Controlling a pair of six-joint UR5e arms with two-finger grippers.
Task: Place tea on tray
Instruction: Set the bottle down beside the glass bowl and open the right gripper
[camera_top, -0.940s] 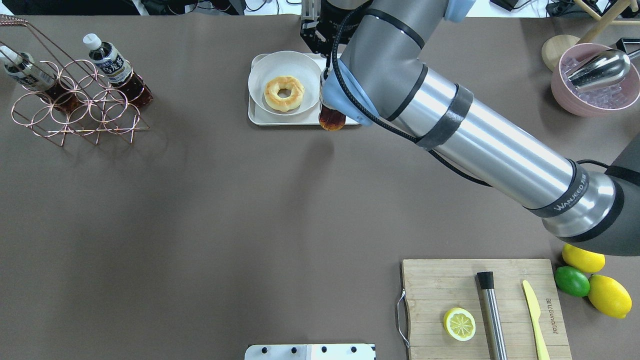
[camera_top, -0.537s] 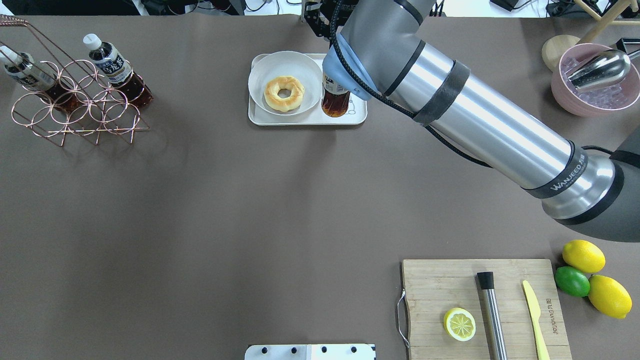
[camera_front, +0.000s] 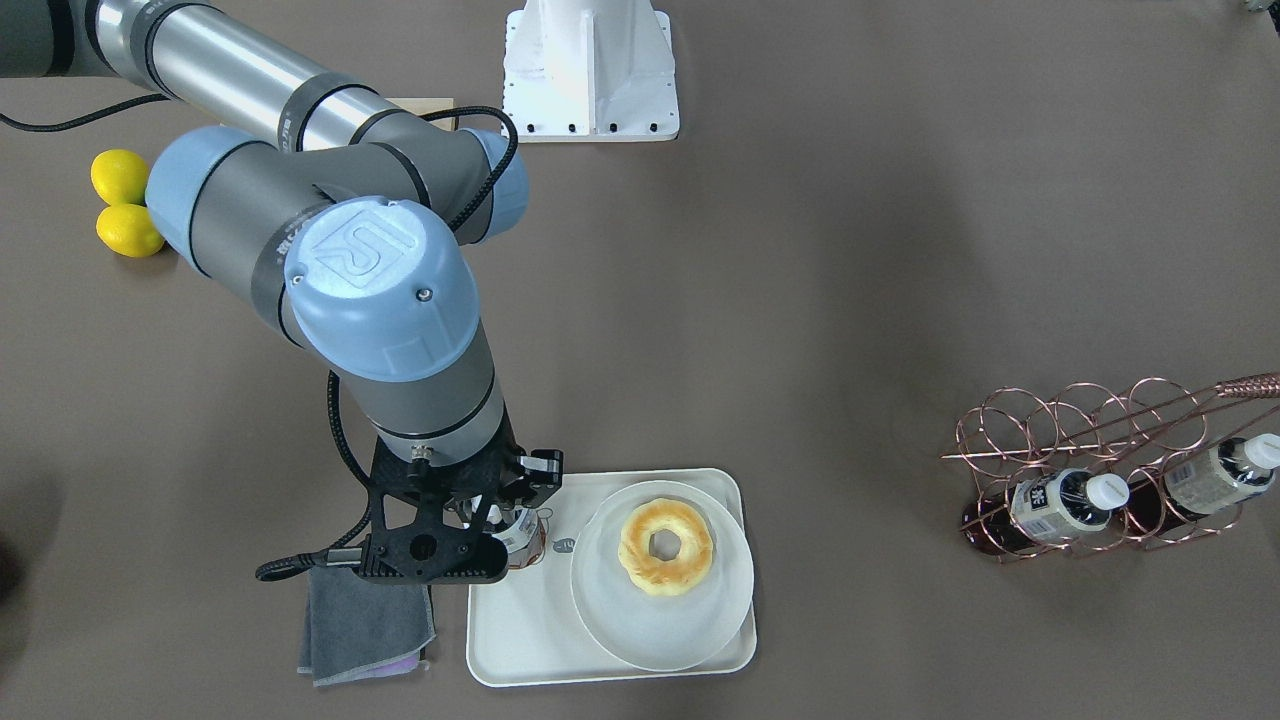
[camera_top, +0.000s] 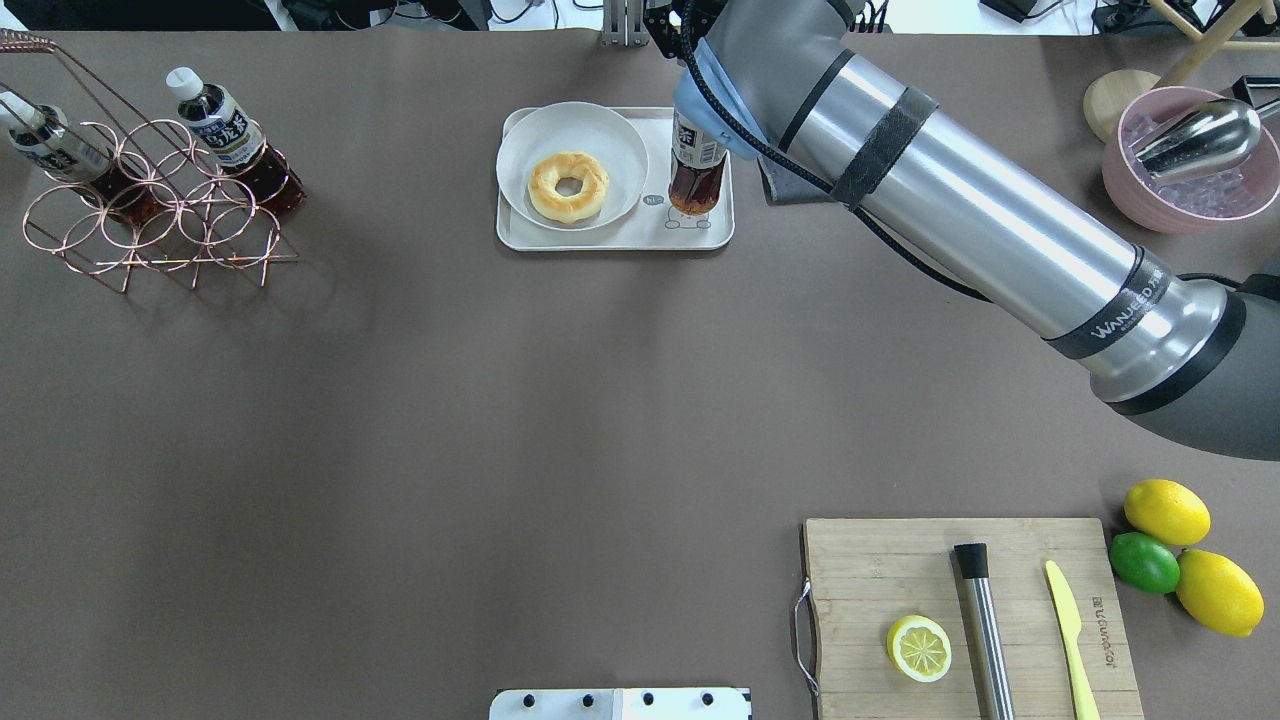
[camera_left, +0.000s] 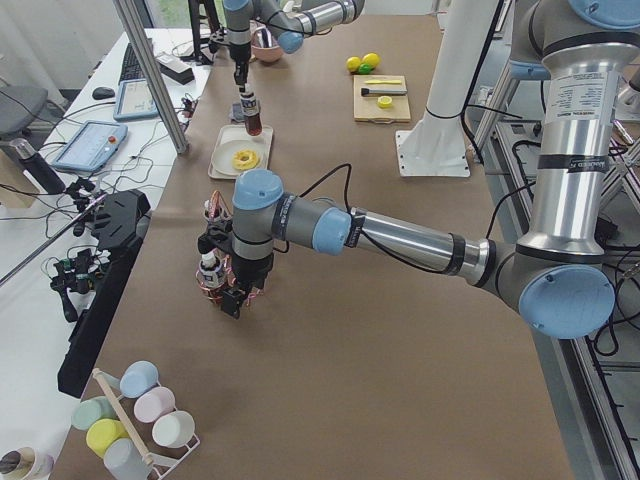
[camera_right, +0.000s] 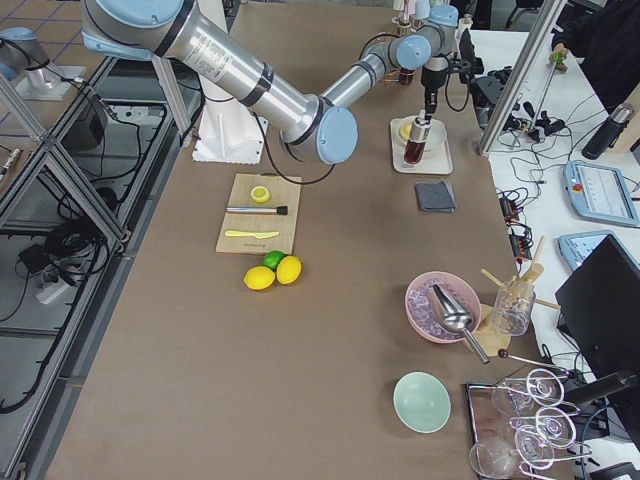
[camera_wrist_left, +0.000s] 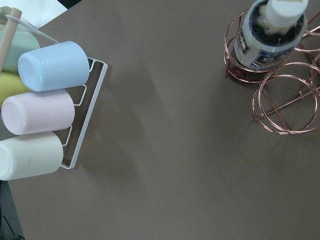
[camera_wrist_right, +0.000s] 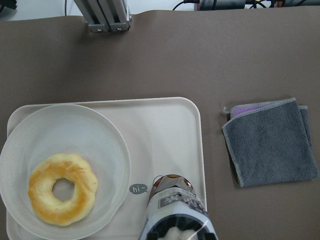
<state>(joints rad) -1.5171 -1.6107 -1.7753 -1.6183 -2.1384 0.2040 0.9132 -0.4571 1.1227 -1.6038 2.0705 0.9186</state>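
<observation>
Overhead: tea (camera_top: 697, 175) moves from tray (camera_top: 600, 238) 5 o'clock edge to 3 o'clock side, right pincer (camera_front: 508, 528) clamped on it; release next.

Bench: I work at a long table under a matte brown sheet (camera_top: 400, 400). Light is even from above and shadows are soft. A silver aluminium profile post (camera_left: 152, 75) stands at its far edge. Beyond it is a white side desk (camera_left: 105, 112) strewn with cables. Tan tiled floor (camera_right: 40, 12) shows behind me.
</observation>
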